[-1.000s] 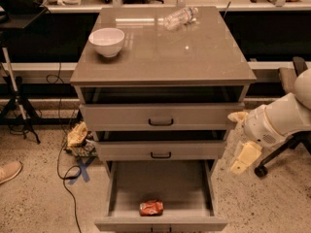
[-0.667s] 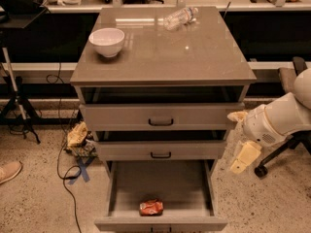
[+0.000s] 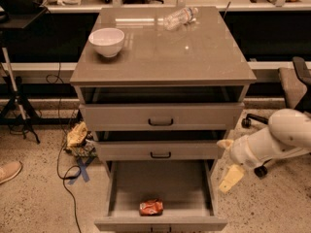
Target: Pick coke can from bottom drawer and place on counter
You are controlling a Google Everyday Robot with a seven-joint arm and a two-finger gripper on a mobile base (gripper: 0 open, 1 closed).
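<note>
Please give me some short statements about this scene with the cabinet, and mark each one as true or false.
1. The coke can lies inside the open bottom drawer. True.
2. The white bowl stands inside a drawer. False: the white bowl stands on the counter, near its left edge.
3. The claw is closed on the can. False: the claw is open and empty, to the right of the cabinet, beside the drawers.
4. A clear plastic bottle lies on its side at the back of the counter. True.
5. The bottom drawer is pushed fully shut. False: it is pulled out, and its inside is visible.
</note>
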